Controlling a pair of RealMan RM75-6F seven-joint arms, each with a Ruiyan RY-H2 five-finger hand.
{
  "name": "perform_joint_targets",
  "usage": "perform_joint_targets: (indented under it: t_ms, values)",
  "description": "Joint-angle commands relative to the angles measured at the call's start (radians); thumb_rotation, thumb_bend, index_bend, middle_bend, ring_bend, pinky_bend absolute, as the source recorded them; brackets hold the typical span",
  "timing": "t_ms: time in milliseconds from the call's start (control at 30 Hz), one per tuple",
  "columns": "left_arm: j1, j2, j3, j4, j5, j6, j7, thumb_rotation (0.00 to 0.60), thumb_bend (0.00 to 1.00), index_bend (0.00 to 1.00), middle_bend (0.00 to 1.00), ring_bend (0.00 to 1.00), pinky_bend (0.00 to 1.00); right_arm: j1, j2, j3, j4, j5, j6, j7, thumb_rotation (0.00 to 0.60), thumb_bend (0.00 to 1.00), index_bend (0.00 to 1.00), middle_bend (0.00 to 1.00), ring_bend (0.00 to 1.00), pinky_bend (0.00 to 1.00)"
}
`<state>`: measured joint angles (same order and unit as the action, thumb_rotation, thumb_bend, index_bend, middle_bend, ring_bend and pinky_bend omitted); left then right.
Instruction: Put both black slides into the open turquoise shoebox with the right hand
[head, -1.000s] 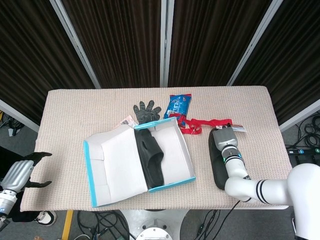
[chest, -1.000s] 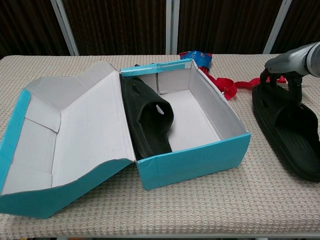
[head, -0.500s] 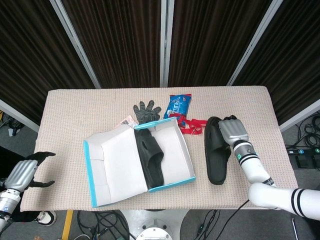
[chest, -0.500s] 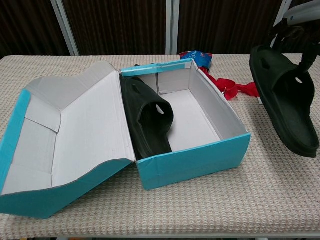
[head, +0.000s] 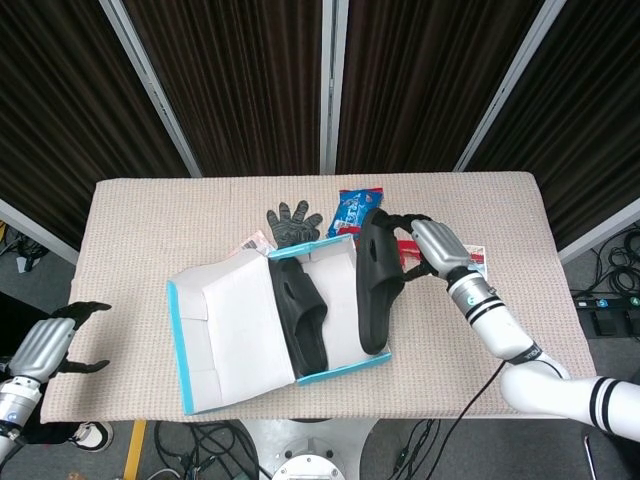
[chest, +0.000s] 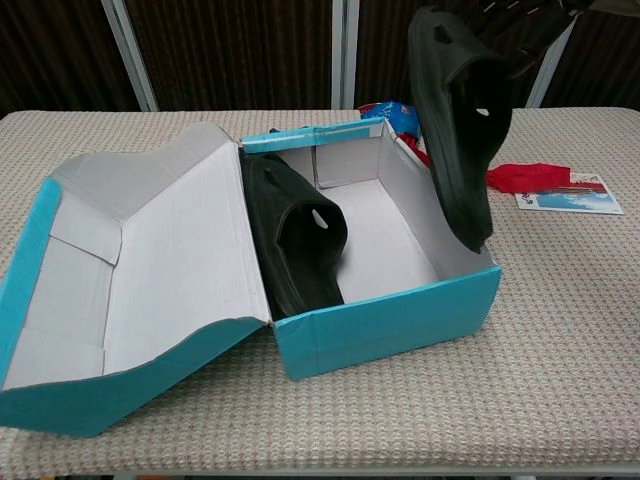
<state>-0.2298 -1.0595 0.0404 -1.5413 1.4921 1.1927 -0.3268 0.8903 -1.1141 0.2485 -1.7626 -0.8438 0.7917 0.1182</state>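
The open turquoise shoebox (head: 185, 330) (chest: 390, 330) sits mid-table with its lid folded out to the left. One black slide (head: 300, 312) (chest: 295, 240) lies on edge inside, against the lid hinge. My right hand (head: 428, 243) grips the second black slide (head: 373, 282) (chest: 460, 120) by its toe end and holds it in the air, heel down, over the box's right wall. In the chest view the right hand is nearly cut off at the top edge. My left hand (head: 50, 343) hangs open off the table's left edge.
A black glove (head: 292, 222) and a blue snack packet (head: 358, 209) (chest: 392, 115) lie behind the box. A red lanyard (head: 432, 246) (chest: 528, 177) with a card (chest: 568, 197) lies right of the box. The beige table cloth (head: 480, 210) runs out to the right.
My right hand has lifted the second slide from the table's right side and carried it left, now tilted heel down over the box's right wall. The left hand has barely moved.
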Motion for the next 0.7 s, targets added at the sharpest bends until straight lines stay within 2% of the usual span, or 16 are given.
perform_joint_targets:
  t_ms: [33,233,367,700]
  values:
    - [0.0,-0.001,0.0,0.002,-0.002,-0.002,0.0,0.6,0.08,0.2,0.21,0.15,0.21,-0.019,-0.052,0.061,0.077,-0.081,-0.122,0.154,0.6,0.15,0.55,0.56,0.18,0.16]
    - [0.001,0.0,0.0,0.007,-0.004,-0.002,-0.008,0.6,0.08,0.2,0.21,0.15,0.21,0.002,-0.112,0.083,0.187,-0.21,-0.269,0.291,0.6,0.16,0.55,0.56,0.18,0.16]
    - [0.005,0.0,-0.002,0.011,-0.003,0.008,-0.014,0.6,0.08,0.2,0.21,0.15,0.21,0.027,-0.149,0.081,0.246,-0.279,-0.331,0.327,0.6,0.22,0.55,0.55,0.18,0.16]
    - [0.009,-0.005,-0.003,0.028,0.003,0.021,-0.029,0.6,0.08,0.2,0.21,0.15,0.21,0.078,-0.197,0.092,0.306,-0.354,-0.386,0.369,0.6,0.22,0.55,0.55,0.18,0.16]
